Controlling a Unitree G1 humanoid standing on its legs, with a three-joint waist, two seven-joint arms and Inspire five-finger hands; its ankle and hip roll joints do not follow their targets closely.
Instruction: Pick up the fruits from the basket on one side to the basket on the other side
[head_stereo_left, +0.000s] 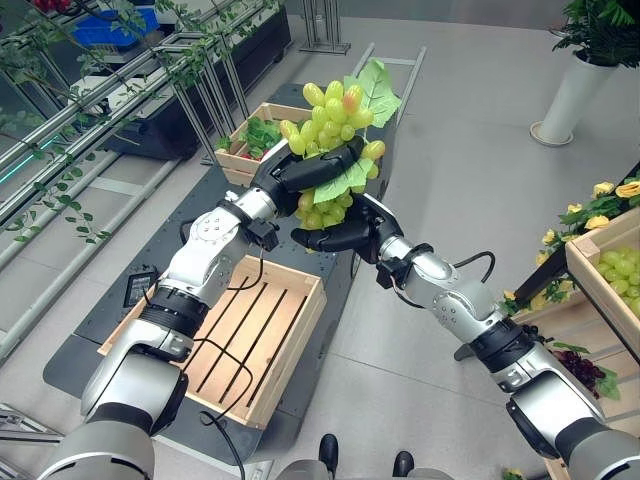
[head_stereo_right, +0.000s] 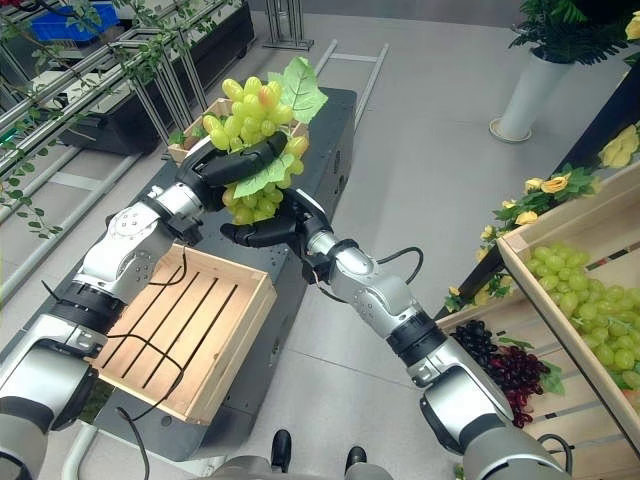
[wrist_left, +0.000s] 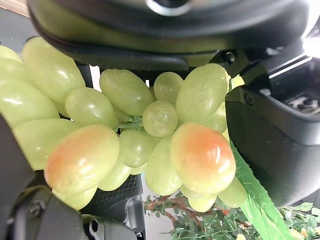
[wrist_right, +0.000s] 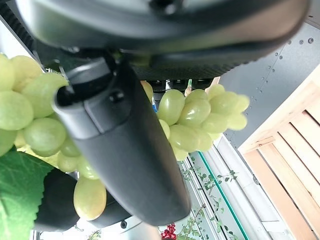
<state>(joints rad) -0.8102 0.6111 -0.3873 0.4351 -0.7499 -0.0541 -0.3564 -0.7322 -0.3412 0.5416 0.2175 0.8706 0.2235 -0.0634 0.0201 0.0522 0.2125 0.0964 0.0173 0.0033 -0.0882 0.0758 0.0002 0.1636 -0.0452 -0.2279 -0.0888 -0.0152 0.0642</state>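
A bunch of green grapes (head_stereo_left: 330, 115) with a green leaf hangs in the air over the dark cart (head_stereo_left: 400, 120), held by my left hand alone. My left hand (head_stereo_left: 312, 168) wraps its curled fingers round the middle of the bunch (wrist_left: 160, 120). Just below, my right hand (head_stereo_left: 338, 234) cups the lower grapes (wrist_right: 200, 120), its fingers still open. An empty slatted wooden crate (head_stereo_left: 290, 345) lies on the cart under my left arm. On the right a shelf crate (head_stereo_right: 520, 265) holds more green grapes (head_stereo_right: 580, 290).
A second wooden crate (head_stereo_left: 245, 165) with leafy greens sits at the cart's far end. Dark grapes (head_stereo_right: 505, 365) lie on a lower shelf at right, with yellow flowers (head_stereo_left: 600, 205) above. A white pot with a plant (head_stereo_left: 575, 95) stands far right. Vine-covered rails (head_stereo_left: 60, 150) run along the left.
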